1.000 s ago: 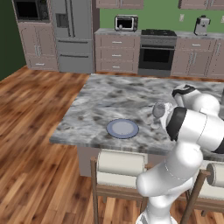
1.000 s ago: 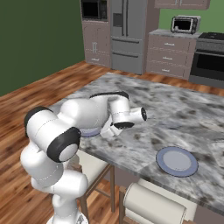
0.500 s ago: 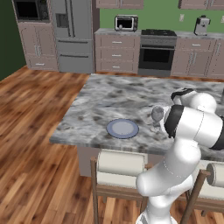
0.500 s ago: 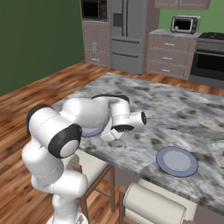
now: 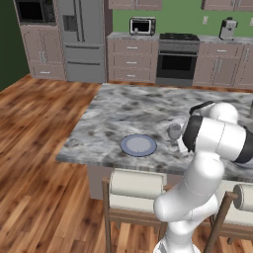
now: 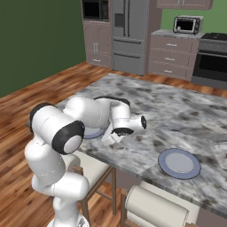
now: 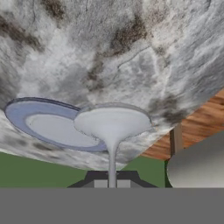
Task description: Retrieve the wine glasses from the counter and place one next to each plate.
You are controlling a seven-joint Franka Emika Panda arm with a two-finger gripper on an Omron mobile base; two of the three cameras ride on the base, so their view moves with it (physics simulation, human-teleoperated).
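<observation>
One wine glass [image 5: 174, 132] stands upright over the marbled island [image 5: 123, 113], just right of a pale blue plate [image 5: 138, 145]. My gripper [image 7: 111, 178] is shut on its thin stem. In the hand view, which is rolled over, the glass [image 7: 112, 121] fills the middle with the plate [image 7: 48, 124] right beside it. I cannot tell whether the foot touches the stone. In the right base view my forearm covers part of this plate [image 6: 92, 133], and a second plate [image 6: 179, 163] lies further right near the front edge. The counter [image 5: 132, 35] runs along the green wall.
Two stools [image 5: 136, 185] [image 6: 153, 206] stand against the island's front edge below the plates. A toaster oven [image 5: 142, 25] sits on the far counter next to the stove [image 5: 177, 64]. A fridge [image 5: 81, 39] stands at the back left, with wood floor around the island.
The gripper has carried the glass leftward and slightly down, closer to the left plate. The plates and the base have stayed put.
</observation>
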